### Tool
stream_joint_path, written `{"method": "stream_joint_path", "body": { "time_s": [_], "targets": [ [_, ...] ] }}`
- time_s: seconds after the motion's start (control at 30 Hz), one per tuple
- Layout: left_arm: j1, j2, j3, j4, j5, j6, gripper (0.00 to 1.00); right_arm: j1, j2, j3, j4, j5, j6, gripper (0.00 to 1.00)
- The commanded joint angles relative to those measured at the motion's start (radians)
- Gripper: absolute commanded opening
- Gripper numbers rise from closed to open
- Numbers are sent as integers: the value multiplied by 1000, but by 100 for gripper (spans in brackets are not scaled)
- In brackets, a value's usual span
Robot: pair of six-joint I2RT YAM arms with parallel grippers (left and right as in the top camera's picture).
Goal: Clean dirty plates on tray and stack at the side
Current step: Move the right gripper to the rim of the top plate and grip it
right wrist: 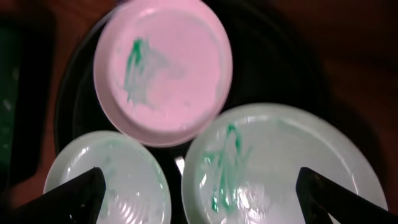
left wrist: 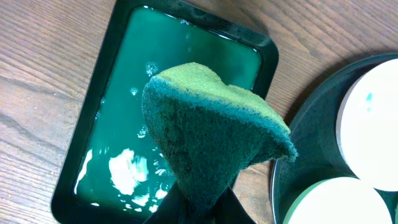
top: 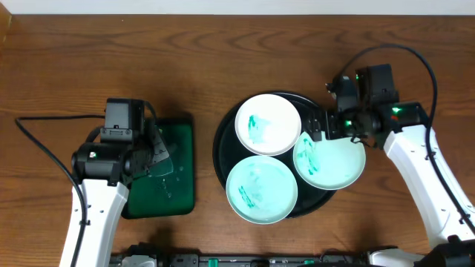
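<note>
Three plates sit on the round black tray (top: 221,152), all smeared with green. The white plate (top: 267,124) is at the tray's far edge and the front green plate (top: 261,189) at its near edge. The right green plate (top: 330,159) overhangs the tray's right edge.

Treat them as light, stiff and probably slippery: the faces look wet and streaked, so they may skate if you push sideways. Take hold at the rim; the overhanging plate offers you the easiest rim to pinch.

Your right gripper (right wrist: 202,193) hangs over that plate with its fingers spread wide, gripping nothing. Your left gripper (left wrist: 198,210) is off the tray's left side, above the green wash basin (top: 182,170), clenched on the green sponge (left wrist: 211,137).

The sponge is soft, folds into a cone under the pinch and looks soaked. Expect drips and little scrubbing stiffness, and press it flat against a plate. No plate lies stacked beside the tray yet, and judging by the smears, none is clean.
</note>
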Motion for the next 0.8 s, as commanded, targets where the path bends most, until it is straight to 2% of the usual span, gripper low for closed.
{"method": "stream_joint_path", "body": {
  "time_s": [0.0, 0.13, 0.5, 0.63, 0.7, 0.77],
  "targets": [
    [-1, 29, 3, -3, 0, 6, 7, 31, 31, 9, 27, 13, -8, 96],
    [0, 82, 3, 6, -2, 40, 7, 47, 128, 64, 2, 5, -21, 93],
    [0, 175, 4, 50, -1, 55, 7, 99, 394, 459, -330, 118, -81, 95],
    [-1, 177, 9, 49, 4, 56, 7, 98, 486, 525, -353, 96, -82, 95],
    [-1, 177, 27, 61, 50, 94, 7, 98, 535, 527, -346, 63, -87, 94],
    [-1, 177, 58, 116, 164, 150, 7, 98, 594, 527, -335, -3, -98, 92]
  ]
}}
